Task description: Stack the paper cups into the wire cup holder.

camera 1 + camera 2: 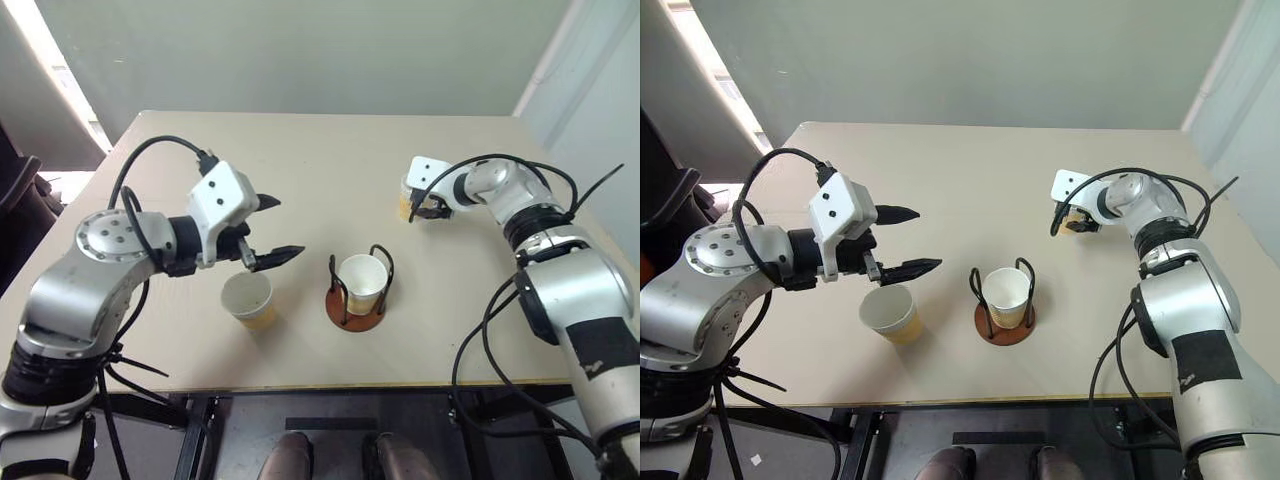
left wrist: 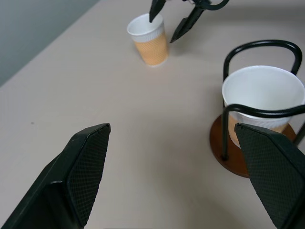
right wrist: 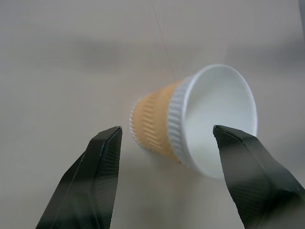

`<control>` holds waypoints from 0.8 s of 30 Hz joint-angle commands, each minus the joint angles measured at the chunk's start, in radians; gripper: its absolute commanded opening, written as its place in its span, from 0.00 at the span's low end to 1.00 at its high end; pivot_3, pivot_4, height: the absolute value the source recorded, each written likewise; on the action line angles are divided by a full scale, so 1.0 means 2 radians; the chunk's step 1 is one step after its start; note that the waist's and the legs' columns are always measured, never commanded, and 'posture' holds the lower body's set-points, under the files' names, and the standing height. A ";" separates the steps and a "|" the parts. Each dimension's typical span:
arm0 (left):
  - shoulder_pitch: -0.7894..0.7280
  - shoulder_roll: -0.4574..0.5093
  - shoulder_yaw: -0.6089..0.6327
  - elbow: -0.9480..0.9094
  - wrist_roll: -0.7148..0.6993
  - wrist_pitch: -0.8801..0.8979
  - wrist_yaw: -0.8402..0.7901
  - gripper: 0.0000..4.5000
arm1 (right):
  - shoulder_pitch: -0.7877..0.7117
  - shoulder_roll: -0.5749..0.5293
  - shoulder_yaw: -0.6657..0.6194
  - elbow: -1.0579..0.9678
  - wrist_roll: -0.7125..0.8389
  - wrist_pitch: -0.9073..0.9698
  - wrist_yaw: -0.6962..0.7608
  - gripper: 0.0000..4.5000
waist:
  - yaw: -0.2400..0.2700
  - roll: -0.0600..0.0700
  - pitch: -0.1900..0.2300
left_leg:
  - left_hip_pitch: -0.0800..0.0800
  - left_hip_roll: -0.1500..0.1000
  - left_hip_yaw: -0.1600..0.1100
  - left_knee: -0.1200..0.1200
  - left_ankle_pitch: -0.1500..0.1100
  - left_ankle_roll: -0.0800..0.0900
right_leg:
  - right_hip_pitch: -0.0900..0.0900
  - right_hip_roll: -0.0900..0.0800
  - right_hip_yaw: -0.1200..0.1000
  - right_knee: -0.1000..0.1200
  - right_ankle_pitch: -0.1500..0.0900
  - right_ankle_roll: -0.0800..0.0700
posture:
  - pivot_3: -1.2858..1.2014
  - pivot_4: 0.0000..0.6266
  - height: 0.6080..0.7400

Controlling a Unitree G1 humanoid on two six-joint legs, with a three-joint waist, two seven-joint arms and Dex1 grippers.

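Your right gripper (image 3: 164, 179) is spread around the far cup (image 3: 193, 121) at upper right, ready to pinch it; your left gripper (image 1: 272, 230) hangs wide open above the near cup (image 1: 248, 300) at centre left; the holder (image 1: 357, 305) at centre already has one cup (image 1: 361, 282).

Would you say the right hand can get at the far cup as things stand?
Probably yes: the right hand is open, its fingers either side of the far cup, which stands alone on the table with nothing between them.

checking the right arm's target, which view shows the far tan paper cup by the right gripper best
The right wrist view: the far tan paper cup sits large between the open right gripper. The left wrist view shows it small and distant; in both eye views the gripper partly hides it.
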 commanded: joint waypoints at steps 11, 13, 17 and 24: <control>0.016 0.013 0.037 -0.031 -0.008 0.013 0.013 1.00 | 0.005 0.004 -0.007 -0.001 -0.009 0.004 0.001 0.09 | 0.001 0.000 0.000 | 0.000 0.000 0.000 0.000 0.000 0.000 | 0.000 0.000 0.000 0.000 0.000 0.000 | 0.52 0.24 1.00; 0.013 0.014 0.035 -0.026 -0.006 0.010 0.012 1.00 | 0.003 0.003 -0.010 -0.002 -0.006 0.002 0.001 0.01 | 0.001 0.000 0.000 | 0.000 0.000 0.000 0.000 0.000 0.000 | 0.000 0.000 0.000 0.000 0.000 0.000 | 0.52 0.24 1.00; 0.010 0.016 0.035 -0.021 -0.005 0.007 0.011 1.00 | 0.000 0.000 -0.018 -0.005 0.001 -0.003 0.009 0.01 | 0.001 0.000 0.000 | 0.000 0.000 0.000 0.000 0.000 0.000 | 0.000 0.000 0.000 0.000 0.000 0.000 | 0.52 0.24 1.00; 0.006 0.021 0.043 -0.015 -0.010 0.000 0.001 1.00 | -0.031 -0.029 -0.054 -0.029 0.043 -0.046 0.113 0.01 | 0.002 0.000 0.000 | 0.000 0.000 0.000 0.000 0.000 0.000 | 0.000 0.000 0.000 0.000 0.000 0.000 | 0.52 0.24 1.00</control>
